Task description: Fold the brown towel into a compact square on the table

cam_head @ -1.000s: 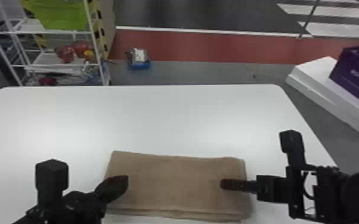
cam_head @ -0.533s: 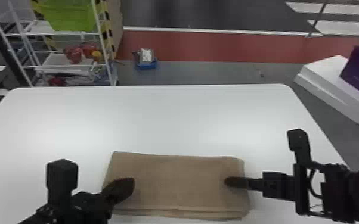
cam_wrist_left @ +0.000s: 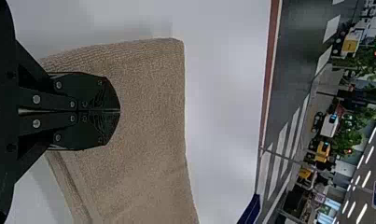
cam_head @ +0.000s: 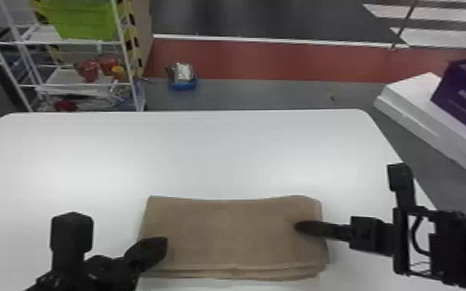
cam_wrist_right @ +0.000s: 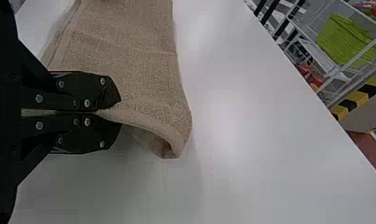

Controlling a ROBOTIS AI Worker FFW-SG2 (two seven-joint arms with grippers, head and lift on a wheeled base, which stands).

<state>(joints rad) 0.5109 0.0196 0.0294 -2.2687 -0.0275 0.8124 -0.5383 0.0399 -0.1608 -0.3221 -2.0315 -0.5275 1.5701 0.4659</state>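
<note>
- We see a brown towel [cam_head: 228, 232] lying on a white table [cam_head: 205, 154], close to us and near the middle from left to right.
- We find it folded in layers into a flat rectangle, wider from side to side than it is deep; stacked edges show along the side nearest us.
- On our left, the left gripper [cam_head: 165, 247] comes in from the bottom edge, with its tip over the towel's left end, towards the near corner.
- In the left wrist view we see the left gripper [cam_wrist_left: 120, 111] with its two flat black fingers closed together and no cloth visible between them. We cannot tell whether they press on the towel beneath.
- On our right, the right gripper [cam_head: 297, 227] comes in from the right, its tip over the towel's right end.
- In the right wrist view we see the right gripper [cam_wrist_right: 121, 111] pinching the towel's edge, its fingers nearly together with a thin band of cloth between them. Just past the fingertips, the towel's corner curls up into a small hollow fold.
- Beyond the table, we see a white rack [cam_head: 73, 42] holding a lime-green bin [cam_head: 83, 19] on the left, and a purple box [cam_head: 464, 96] on white slabs [cam_head: 410, 93] on the right.
</note>
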